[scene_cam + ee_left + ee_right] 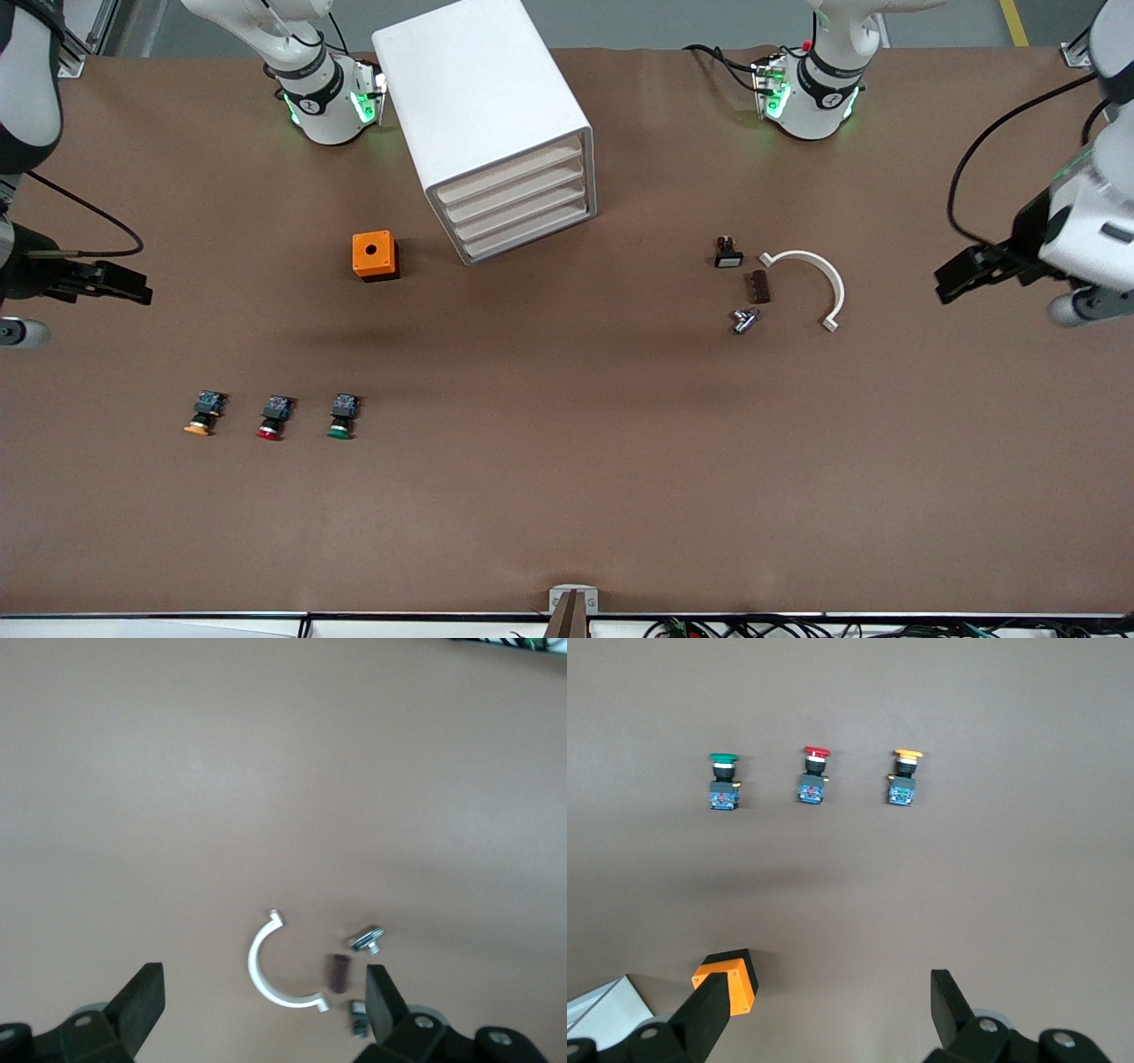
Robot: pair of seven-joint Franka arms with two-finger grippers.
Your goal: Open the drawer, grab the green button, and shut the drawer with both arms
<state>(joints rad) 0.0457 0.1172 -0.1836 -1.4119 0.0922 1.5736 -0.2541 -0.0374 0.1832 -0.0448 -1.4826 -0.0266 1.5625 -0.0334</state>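
Black fingers of the left gripper (944,288) and right gripper (142,292) stand spread and empty, each hovering over its own end of the table (567,496). White cabinet (483,115) sits between the bases, its top drawer (512,168) closed. Nearer the camera, toward the right arm's end, the green button (341,416) lies beside a red-capped button (273,417).

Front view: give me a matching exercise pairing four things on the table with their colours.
Things:
1. box beside the cabinet
2. curved clip
3. button at the row's end nearest the cabinet
4. middle button of the row

Colours:
A. red cap
B. orange
C. green cap
D. white

Pairs: 1-B, 2-D, 3-C, 4-A
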